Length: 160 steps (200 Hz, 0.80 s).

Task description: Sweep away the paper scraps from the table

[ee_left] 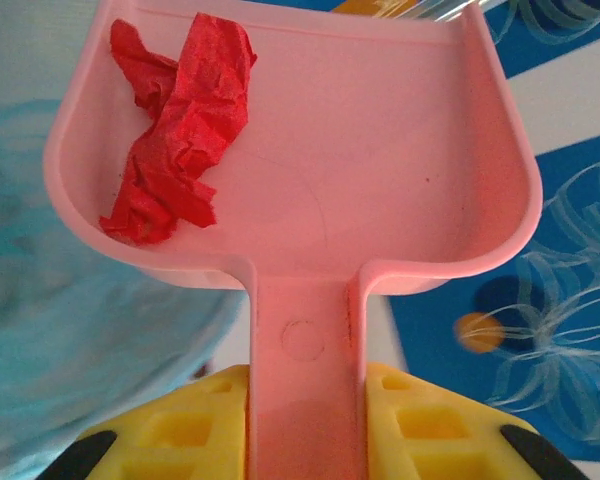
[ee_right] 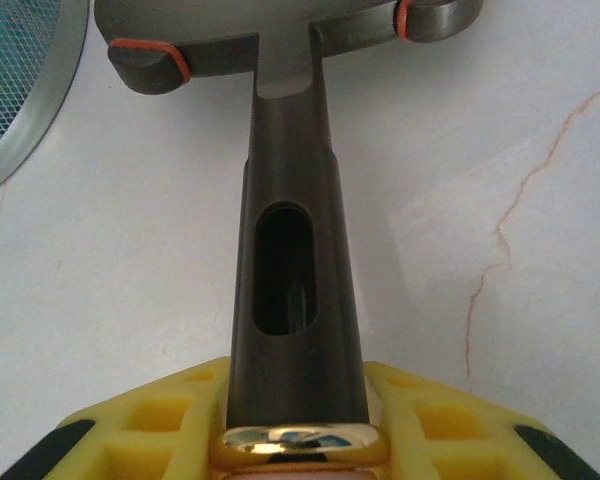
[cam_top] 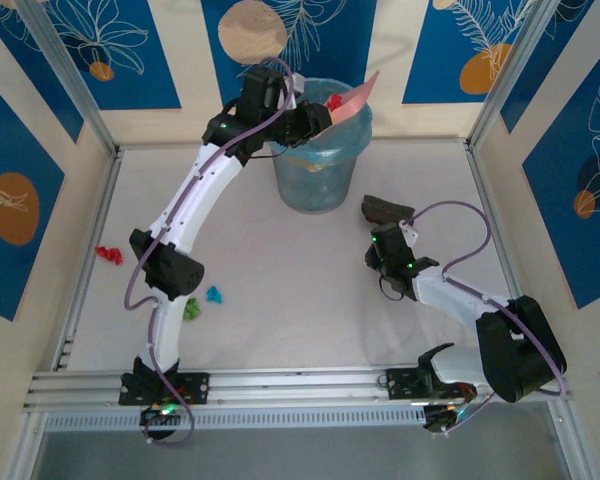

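My left gripper (cam_top: 308, 120) (ee_left: 305, 425) is shut on the handle of a pink dustpan (cam_top: 353, 98) (ee_left: 380, 150), held tilted over the blue bin (cam_top: 320, 165) at the back of the table. One crumpled red paper scrap (ee_left: 175, 130) (cam_top: 334, 101) lies in the pan's left corner. More paper scraps lie on the table (cam_top: 310, 300) at the left: red (cam_top: 108, 255), blue (cam_top: 213, 294) and green (cam_top: 191, 309). My right gripper (cam_top: 392, 248) (ee_right: 295, 425) is shut on the handle of a dark brush (ee_right: 290, 250), whose head (cam_top: 385, 209) rests on the table right of the bin.
The bin's rim and mesh side (ee_right: 20, 80) show to the left of the brush head. Aluminium rails (cam_top: 280, 385) edge the table, and patterned blue walls (cam_top: 30, 200) close it in. The left arm's elbow (cam_top: 165, 265) hangs over the table near the scraps.
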Each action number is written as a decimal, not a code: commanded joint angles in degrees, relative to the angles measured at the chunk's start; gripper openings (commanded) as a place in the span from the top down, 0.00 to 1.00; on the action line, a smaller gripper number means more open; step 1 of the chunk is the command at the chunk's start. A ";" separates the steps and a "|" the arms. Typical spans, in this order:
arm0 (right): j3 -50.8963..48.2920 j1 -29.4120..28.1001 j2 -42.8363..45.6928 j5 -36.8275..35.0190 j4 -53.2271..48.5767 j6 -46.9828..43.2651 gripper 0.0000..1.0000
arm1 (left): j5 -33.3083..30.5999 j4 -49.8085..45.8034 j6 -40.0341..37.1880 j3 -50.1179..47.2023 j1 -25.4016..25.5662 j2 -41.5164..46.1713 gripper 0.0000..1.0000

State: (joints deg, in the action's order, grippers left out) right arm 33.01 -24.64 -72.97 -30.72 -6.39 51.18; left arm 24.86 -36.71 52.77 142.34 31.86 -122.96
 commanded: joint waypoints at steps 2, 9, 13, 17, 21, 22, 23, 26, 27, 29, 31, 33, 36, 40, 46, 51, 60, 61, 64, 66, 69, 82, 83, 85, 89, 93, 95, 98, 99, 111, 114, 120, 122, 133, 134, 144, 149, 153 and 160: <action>1.17 -0.40 0.48 0.49 -0.28 -0.78 1.00 | 9.46 16.21 14.07 -3.05 -1.91 -0.43 1.00; 1.17 -0.40 0.53 0.47 -0.32 -0.89 1.00 | 10.32 18.78 15.81 -3.54 -2.30 -0.48 1.00; 1.11 -0.45 0.55 0.43 -0.31 -0.90 1.00 | 10.46 20.04 16.48 -3.85 -2.47 -0.38 1.00; 1.17 -0.41 0.55 0.40 -0.34 -1.04 1.00 | 10.43 20.93 17.18 -4.24 -2.63 -0.14 1.00; 1.21 -0.41 0.55 0.35 -0.39 -1.07 1.00 | 10.38 21.79 17.79 -4.74 -2.74 0.18 1.00; 1.19 -0.41 0.55 0.33 -0.38 -1.12 1.00 | 10.29 22.13 17.97 -4.94 -2.75 0.26 1.00; 1.23 -0.41 0.55 0.32 -0.38 -1.14 1.00 | 10.25 22.39 18.15 -5.18 -2.80 0.35 1.00; 1.26 -0.41 0.55 0.31 -0.42 -1.17 1.00 | 10.18 23.34 18.69 -5.82 -2.91 0.66 1.00; 1.22 -0.41 0.55 0.27 -0.44 -1.17 1.00 | 10.15 23.65 18.91 -6.05 -2.93 0.77 1.00; 1.23 -0.41 0.55 0.19 -0.52 -1.23 1.00 | 10.13 24.39 19.35 -6.56 -3.00 0.96 1.00; 1.25 -0.41 0.59 0.19 -0.57 -1.21 1.00 | 10.14 25.17 19.64 -7.15 -3.02 1.18 1.00; 1.26 -0.34 0.67 0.13 -0.66 -1.20 1.00 | 10.15 25.96 20.31 -7.62 -3.03 1.39 1.00; 1.26 -0.40 0.64 0.03 -0.72 -1.27 1.00 | 10.04 27.23 21.07 -8.66 -3.09 1.72 1.00; 1.30 -0.44 0.72 -0.02 -0.73 -1.31 1.00 | 10.08 28.51 22.12 -9.88 -3.11 2.17 1.00; 1.31 -0.40 0.81 -0.17 -0.74 -1.34 1.00 | 9.96 30.61 23.46 -11.67 -3.16 2.80 1.00; 1.35 -0.37 0.89 -0.17 -0.73 -1.39 1.00 | 9.75 31.94 24.30 -13.13 -3.12 3.32 1.00; 1.26 -0.36 0.99 -0.22 -0.77 -1.37 1.00 | 9.15 34.00 25.37 -15.96 -3.12 4.50 1.00; 1.26 -0.38 1.03 -0.26 -0.75 -1.36 1.00 | 9.06 34.25 25.41 -16.13 -3.12 4.71 1.00; 1.19 -0.40 1.07 -0.27 -0.73 -1.39 1.00 | 8.73 35.20 25.80 -17.37 -3.13 5.22 1.00; 1.20 -0.34 1.07 -0.19 -0.77 -1.44 1.00 | 8.50 35.83 26.11 -18.20 -3.12 5.59 1.00; 1.25 -0.33 1.07 -0.22 -0.84 -1.50 1.00 | 8.16 36.79 26.47 -19.39 -3.12 6.01 1.00; 1.20 -0.32 1.18 -0.42 -0.93 -1.58 1.00 | 7.50 40.67 28.52 -23.55 -3.30 7.71 1.00; 1.23 -0.32 1.17 -0.41 -0.96 -1.55 1.00 | 7.49 41.15 28.78 -23.88 -3.34 7.90 1.00; 1.23 -0.36 1.16 -0.46 -0.96 -1.53 1.00 | 7.42 41.99 29.27 -24.51 -3.36 8.15 1.00; 1.23 -0.31 1.21 -0.50 -0.95 -1.56 1.00 | 7.18 43.58 30.27 -25.77 -3.38 8.62 1.00; 1.22 -0.34 1.21 -0.48 -0.99 -1.59 1.00 | 6.87 45.13 31.19 -26.88 -3.46 9.03 1.00; 1.25 -0.35 1.24 -0.55 -0.99 -1.58 1.00 | 6.78 45.85 31.56 -27.39 -3.47 9.22 1.00; 1.22 -0.32 1.25 -0.57 -1.06 -1.56 1.00 | 6.65 46.84 32.03 -27.85 -3.51 9.47 1.00; 1.20 -0.32 1.25 -0.57 -1.07 -1.63 1.00 | 6.58 47.00 32.21 -28.10 -3.49 9.52 1.00; 1.21 -0.32 1.32 -0.64 -0.96 -1.64 1.00 | 6.04 49.63 33.48 -29.85 -3.56 10.48 1.00; 1.21 -0.32 1.32 -0.58 -0.91 -1.61 1.00 | 5.83 50.21 33.59 -30.27 -3.57 10.78 1.00; 1.25 -0.32 1.25 -0.66 -0.96 -1.72 1.00 | 5.53 50.96 33.91 -30.92 -3.65 11.32 1.00; 1.24 -0.32 1.25 -0.66 -0.98 -1.72 1.00 | 5.43 51.15 33.96 -31.17 -3.65 11.53 1.00; 1.21 -0.32 1.27 -0.66 -0.98 -1.80 1.00 | 4.69 52.46 34.84 -33.04 -3.64 12.47 1.00; 1.24 -0.32 1.26 -0.66 -0.99 -1.79 1.00 | 4.59 52.67 34.98 -33.29 -3.64 12.56 1.00; 1.25 -0.30 1.17 -0.72 -0.99 -1.80 1.00 | 3.84 54.71 36.09 -35.27 -3.62 13.40 1.00; 1.22 -0.40 1.18 -0.76 -0.90 -1.83 1.00 | 3.58 56.00 36.72 -36.33 -3.64 13.81 1.00; 1.21 -0.40 1.17 -0.75 -0.90 -1.84 1.00 | 3.26 57.14 37.25 -37.36 -3.64 14.15 1.00; 1.20 -0.41 1.18 -0.90 -0.94 -1.94 1.00 | 2.65 58.91 38.00 -39.08 -3.64 14.74 1.00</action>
State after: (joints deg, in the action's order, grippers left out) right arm 33.01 -24.64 -72.88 -31.33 -6.66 49.89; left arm 29.91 11.22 86.76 106.98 28.97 -112.81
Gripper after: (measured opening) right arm 0.315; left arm 0.264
